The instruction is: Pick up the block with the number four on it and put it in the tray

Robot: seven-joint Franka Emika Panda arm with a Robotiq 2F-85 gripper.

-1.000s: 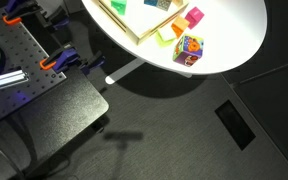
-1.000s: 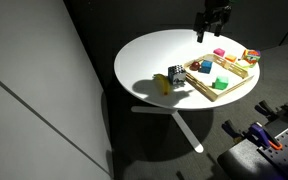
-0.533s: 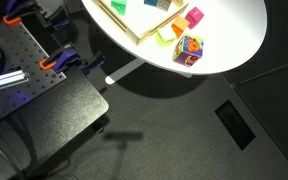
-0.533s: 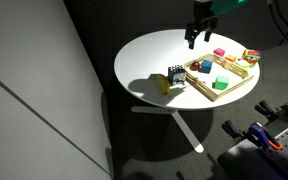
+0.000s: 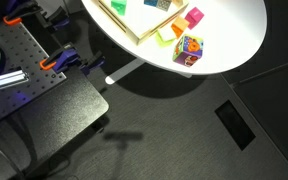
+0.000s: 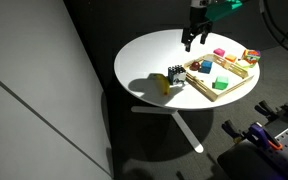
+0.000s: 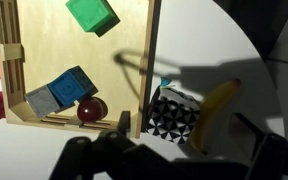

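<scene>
A cube with black-and-white patterned faces [image 5: 189, 48] stands on the round white table just outside the tray [image 5: 119, 22]. In an exterior view the cube [image 6: 175, 76] sits beside a yellow banana [image 6: 162, 84]. In the wrist view the cube [image 7: 174, 112] shows a black-and-white triangle face; no number is readable. The pale wooden tray [image 6: 199, 85] [image 7: 152, 50] holds a green block [image 7: 92, 14], a blue block [image 7: 62, 92] and a red ball [image 7: 92, 110]. My gripper [image 6: 193, 42] [image 7: 172, 150] hangs open and empty above the table, behind the cube.
The banana [image 7: 212, 115] lies right against the cube. A pink block [image 5: 194, 17] and a yellow-green block [image 5: 166, 35] lie near the tray. The table edge [image 5: 234, 60] drops to a dark floor. A perforated metal bench with clamps [image 5: 24, 60] stands nearby.
My gripper has moved from the far side of the table over the tray's corner, closer to the cube and a little lower. The objects have not moved.
</scene>
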